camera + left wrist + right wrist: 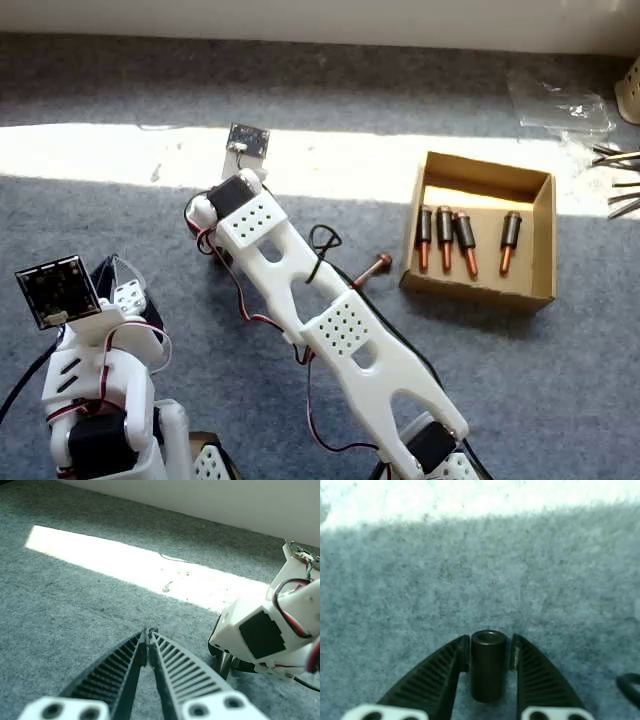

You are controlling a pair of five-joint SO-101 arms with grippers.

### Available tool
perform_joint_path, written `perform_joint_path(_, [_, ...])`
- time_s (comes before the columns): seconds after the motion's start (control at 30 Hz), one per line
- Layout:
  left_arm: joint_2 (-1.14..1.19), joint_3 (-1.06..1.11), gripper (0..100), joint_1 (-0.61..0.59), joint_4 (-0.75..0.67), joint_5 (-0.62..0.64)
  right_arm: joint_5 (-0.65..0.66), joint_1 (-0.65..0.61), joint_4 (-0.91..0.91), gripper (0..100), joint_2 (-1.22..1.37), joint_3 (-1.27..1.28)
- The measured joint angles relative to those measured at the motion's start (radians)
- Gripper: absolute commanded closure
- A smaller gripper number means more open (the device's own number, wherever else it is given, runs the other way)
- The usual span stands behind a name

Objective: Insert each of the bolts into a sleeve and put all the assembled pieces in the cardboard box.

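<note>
Right gripper (489, 641) seemingly clasps a dark sleeve (488, 672); left gripper (149, 631) is clenched tight

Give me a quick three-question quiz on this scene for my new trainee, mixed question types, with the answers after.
1. How many assembled pieces lie in the box?
2. True or false: the left pincer is open.
3. The right pincer grips: A) a sleeve; B) a nut; C) nothing.
Key: 1. four; 2. false, it is shut and empty; 3. A.
</note>
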Motion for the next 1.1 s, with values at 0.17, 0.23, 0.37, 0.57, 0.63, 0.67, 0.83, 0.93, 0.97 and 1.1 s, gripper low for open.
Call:
perform_joint_path(0.17, [0.000,0.000,97,0.000,0.000,0.000,-0.002,-0.002,0.023,87.8,0.000,0.000])
perform_joint_path(0.23, [0.000,0.000,97,0.000,0.000,0.000,-0.002,-0.005,0.026,92.3,0.000,0.000])
perform_joint_path(0.37, [0.000,0.000,97,0.000,0.000,0.000,-0.002,-0.008,0.037,98.9,0.000,0.000])
perform_joint_path(0.57, [0.000,0.000,97,0.000,0.000,0.000,-0.002,-0.008,0.041,99.5,0.000,0.000])
perform_joint_path(0.63, [0.000,0.000,97,0.000,0.000,0.000,-0.002,-0.008,0.058,99.5,0.000,-0.003])
perform_joint_path(0.67, [0.000,0.000,97,0.000,0.000,0.000,-0.002,-0.008,0.071,99.5,0.000,-0.015])
perform_joint_path(0.83, [0.000,0.000,97,0.000,0.000,0.000,0.086,-0.002,0.124,99.5,0.002,-0.115])
perform_joint_path(0.93, [0.000,0.000,97,0.000,0.000,0.000,0.178,-0.002,0.152,99.5,0.000,-0.187])
perform_joint_path(0.97, [0.000,0.000,97,0.000,0.000,0.000,0.207,-0.002,0.157,99.5,-0.003,-0.195])
perform_joint_path(1.1, [0.000,0.000,97,0.000,0.000,0.000,0.282,-0.002,0.164,99.5,-0.012,-0.201])
